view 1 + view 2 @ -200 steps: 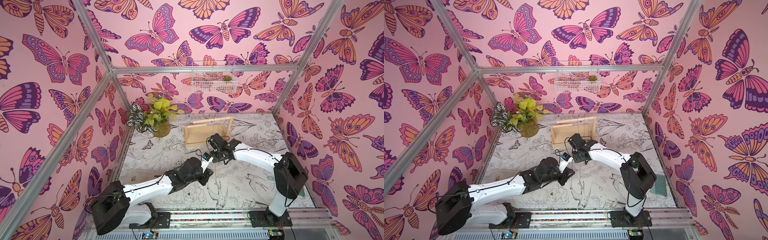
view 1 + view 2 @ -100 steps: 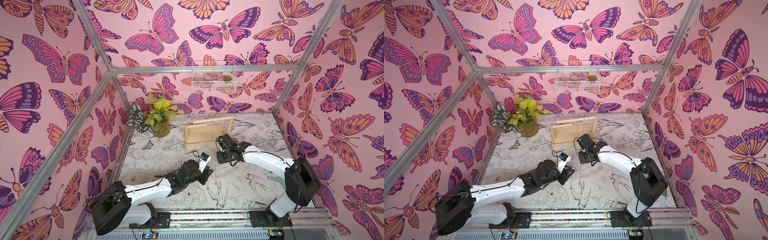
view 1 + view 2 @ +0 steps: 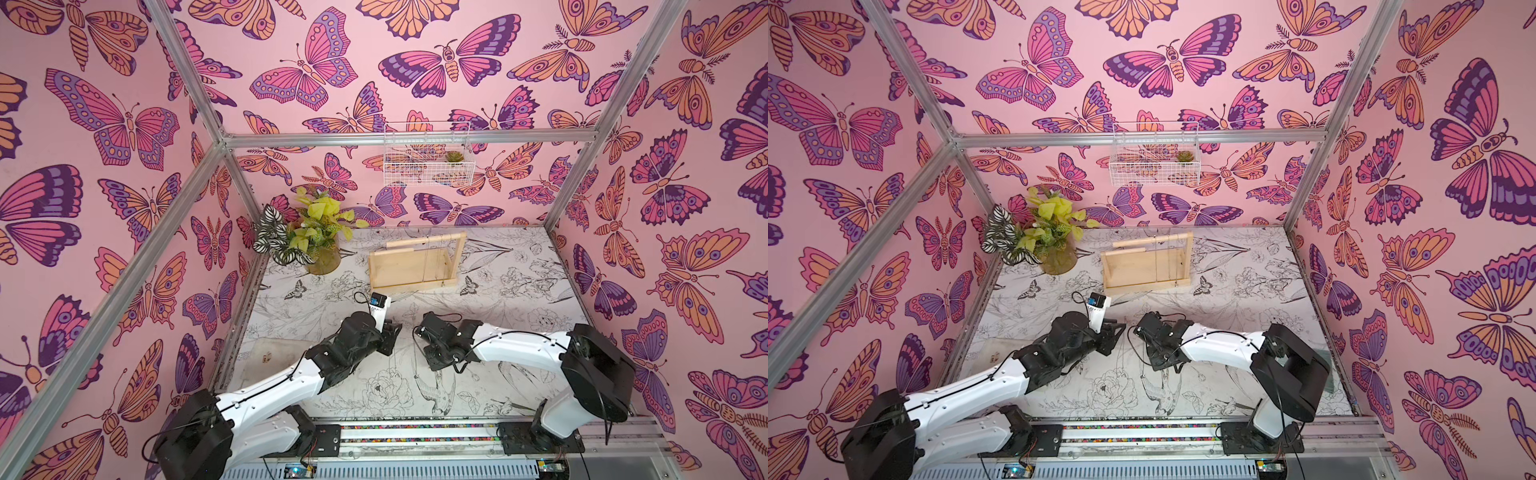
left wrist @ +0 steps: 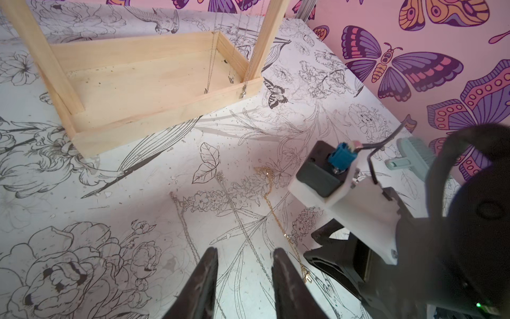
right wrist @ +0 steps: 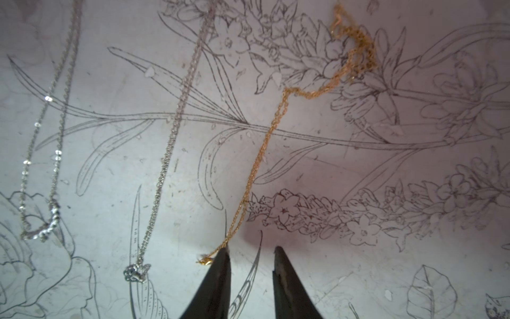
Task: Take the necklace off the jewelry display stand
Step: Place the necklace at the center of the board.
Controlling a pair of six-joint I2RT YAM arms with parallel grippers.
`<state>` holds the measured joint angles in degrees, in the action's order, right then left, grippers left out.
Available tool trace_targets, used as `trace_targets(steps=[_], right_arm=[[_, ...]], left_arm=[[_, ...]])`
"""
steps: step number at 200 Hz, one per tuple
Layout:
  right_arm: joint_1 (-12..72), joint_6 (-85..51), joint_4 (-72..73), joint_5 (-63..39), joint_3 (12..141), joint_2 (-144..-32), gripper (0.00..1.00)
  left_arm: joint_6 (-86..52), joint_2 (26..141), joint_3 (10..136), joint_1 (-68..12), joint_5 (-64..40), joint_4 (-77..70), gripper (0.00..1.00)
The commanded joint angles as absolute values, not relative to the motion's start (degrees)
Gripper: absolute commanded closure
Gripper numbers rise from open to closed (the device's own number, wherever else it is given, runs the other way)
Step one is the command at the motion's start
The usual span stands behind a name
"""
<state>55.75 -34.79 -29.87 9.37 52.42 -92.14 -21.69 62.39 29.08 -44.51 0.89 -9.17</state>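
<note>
Top views: wooden stand [image 3: 409, 270] sits upright at the back of the table [image 3: 519, 291], just beside a potted plant [image 3: 309, 237]. Thin chains [image 3: 428, 257] hang from its crossbar. A wire basket [image 3: 428, 153] is on the back wall. Left gripper [image 3: 392, 334] is raised and right gripper [image 3: 422, 332] is low over mid-table, near each other, well in front of the stand. Both top views show the same.

Left wrist: left gripper [image 4: 245, 250] has its jaws apart with nothing between them. Gold necklace [image 4: 276, 212] and two silver necklaces [image 4: 190, 237] lie flat on the table side by side, off the stand. The stand [image 4: 154, 80] is beyond them, chains dangling over its base near one upright. The right gripper is just beside the gold necklace.

Right wrist: right gripper [image 5: 251, 248] has its jaws apart and empty. The gold necklace's [image 5: 265, 143] pendant end touches one fingertip [image 5: 220, 265], and its far end is bunched in a tangle. The silver necklaces [image 5: 171, 138] lie alongside, stretched out and not touching it.
</note>
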Motion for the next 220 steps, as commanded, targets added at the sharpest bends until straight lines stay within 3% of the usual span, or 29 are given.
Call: trace_targets(steps=[1,30,127,220], right_arm=[[57.3,-37.3,-30.5,11.5,54.0,-93.4,0.64],[58.9,-38.4,-31.9,12.6,56.7,-97.2,0.64],[61.1,-43.9,-31.8,14.0,54.1,-96.9,0.85],[64.0,-48.6,-28.7,13.9,48.8,-94.3,0.85]], left_arm=[[-22.7,61.3,27.2,-44.3,-0.2,-7.9,0.64],[-23.0,59.9,26.3,-44.3,-0.3,-7.9,0.64],[-22.7,55.0,24.3,-44.3,-0.5,-6.5,0.64],[-23.6,48.9,22.0,-44.3,-0.5,-3.9,0.64]])
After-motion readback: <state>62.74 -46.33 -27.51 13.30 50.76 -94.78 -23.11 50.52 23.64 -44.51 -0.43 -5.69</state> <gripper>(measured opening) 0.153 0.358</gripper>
